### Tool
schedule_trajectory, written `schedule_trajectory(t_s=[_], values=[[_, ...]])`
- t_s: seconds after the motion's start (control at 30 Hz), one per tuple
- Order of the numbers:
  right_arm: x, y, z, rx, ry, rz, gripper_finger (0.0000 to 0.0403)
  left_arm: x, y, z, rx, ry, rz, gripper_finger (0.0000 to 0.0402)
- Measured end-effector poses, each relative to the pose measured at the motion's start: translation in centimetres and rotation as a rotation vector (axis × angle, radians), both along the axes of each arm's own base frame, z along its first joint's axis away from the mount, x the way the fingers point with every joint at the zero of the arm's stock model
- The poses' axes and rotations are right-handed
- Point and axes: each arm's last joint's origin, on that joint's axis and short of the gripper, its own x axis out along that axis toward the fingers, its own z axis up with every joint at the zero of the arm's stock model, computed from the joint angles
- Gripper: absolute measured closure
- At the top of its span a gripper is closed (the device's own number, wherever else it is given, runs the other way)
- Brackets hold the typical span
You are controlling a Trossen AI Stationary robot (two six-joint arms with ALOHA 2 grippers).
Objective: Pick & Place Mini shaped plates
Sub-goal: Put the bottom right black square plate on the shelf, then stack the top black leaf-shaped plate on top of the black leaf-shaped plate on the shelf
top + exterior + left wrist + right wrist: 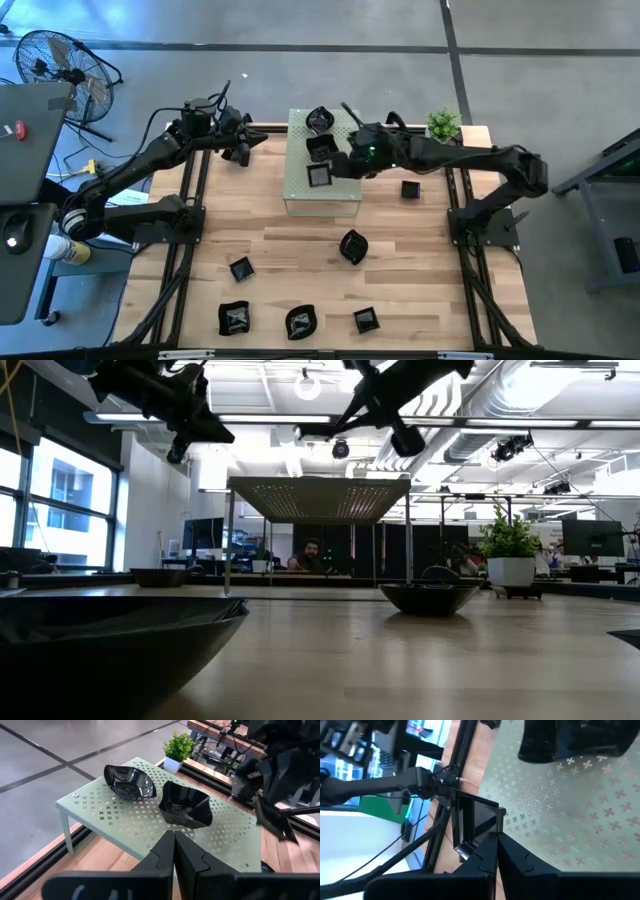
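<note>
Mini shaped plates are being gathered onto the pale green stand; two are sitting there, six are lying on the table. A square plate is being pinched by its rim in the right gripper over the stand. The left gripper, closed and empty, is being held beside the stand. Glossy and probably light, the plates are judged slippery, so rims are best gripped

Potted plant at table corner, floor fan beyond
</note>
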Motion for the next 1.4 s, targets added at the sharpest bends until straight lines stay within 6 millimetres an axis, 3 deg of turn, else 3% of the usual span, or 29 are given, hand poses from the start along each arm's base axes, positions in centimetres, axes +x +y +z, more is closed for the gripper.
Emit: schedule_trajectory(t_s=[0.47, 0.73, 1.17, 1.4], values=[[1.0, 0.4, -2.8, 0.092, 0.169, -0.124, 0.0402, 0.0, 0.0, 0.0, 0.002, 0.001, 0.005, 0.0401], [0.9, 0.1, -3.1, 0.09, 0.189, -0.138, 0.0398, 0.0, 0.0, 0.0, 0.009, 0.004, 0.005, 0.0401], [0.9, 0.3, -3.1, 0.047, 0.195, -0.078, 0.0335, 0.0, 0.0, 0.0, 0.01, 0.005, 0.008, 0.0401], [-1.4, -0.2, -0.5, -0.081, 0.162, -0.005, 0.0323, 0.0, 0.0, 0.0, 0.01, 0.005, 0.01, 0.0401]])
